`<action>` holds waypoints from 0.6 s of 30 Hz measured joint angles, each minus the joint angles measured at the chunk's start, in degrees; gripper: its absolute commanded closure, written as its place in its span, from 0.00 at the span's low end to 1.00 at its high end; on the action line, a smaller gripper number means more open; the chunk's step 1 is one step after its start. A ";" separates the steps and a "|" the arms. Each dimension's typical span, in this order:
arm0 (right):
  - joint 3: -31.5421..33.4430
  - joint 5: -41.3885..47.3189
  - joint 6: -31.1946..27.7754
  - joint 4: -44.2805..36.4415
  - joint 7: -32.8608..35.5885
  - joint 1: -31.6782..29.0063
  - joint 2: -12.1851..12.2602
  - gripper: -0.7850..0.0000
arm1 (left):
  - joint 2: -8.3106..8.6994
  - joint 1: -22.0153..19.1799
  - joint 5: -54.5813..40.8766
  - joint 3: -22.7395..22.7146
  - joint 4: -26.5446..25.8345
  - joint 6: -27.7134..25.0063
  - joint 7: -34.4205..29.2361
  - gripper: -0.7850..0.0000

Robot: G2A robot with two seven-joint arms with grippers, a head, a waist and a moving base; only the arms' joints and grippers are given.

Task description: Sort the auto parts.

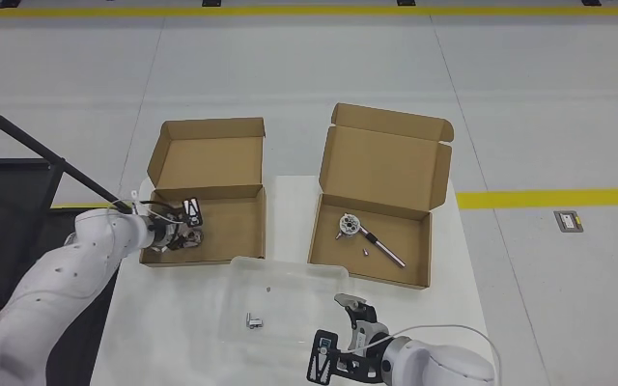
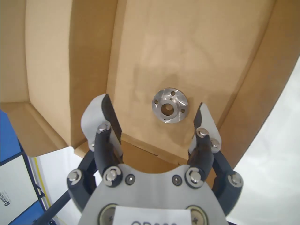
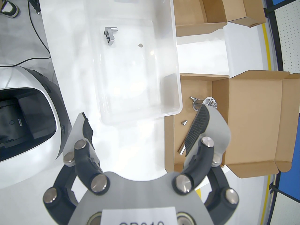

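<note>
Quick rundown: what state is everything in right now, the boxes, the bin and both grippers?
Left box: open, lid up, holds one flange.
Right box: open, lid up, holds a few metal parts.
Bin: uncovered, holds a bracket.
Left gripper: open, empty, over the flange.
Right gripper: open, empty.

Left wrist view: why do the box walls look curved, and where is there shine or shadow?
Left wrist view: wide-lens bend bows the cardboard box walls; the metal disc gleams, a faint shadow beside it. Right wrist view: the table edge and clear bin rim curve likewise; a small glint sits on the bin floor. Top view: the yellow line runs straight.
</note>
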 measured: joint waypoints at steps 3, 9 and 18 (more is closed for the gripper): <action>0.00 0.00 0.00 0.00 0.00 0.00 0.00 0.00 | 1.62 0.52 1.45 -1.58 -3.37 -0.97 2.23 0.00; 0.00 0.00 0.00 0.00 0.00 0.00 0.00 0.00 | 6.90 3.51 2.61 -6.84 -13.89 -4.17 2.58 0.00; 0.00 0.00 0.00 0.00 0.00 0.00 0.00 0.00 | 13.71 9.55 -0.53 -15.41 -28.88 -8.80 1.22 0.00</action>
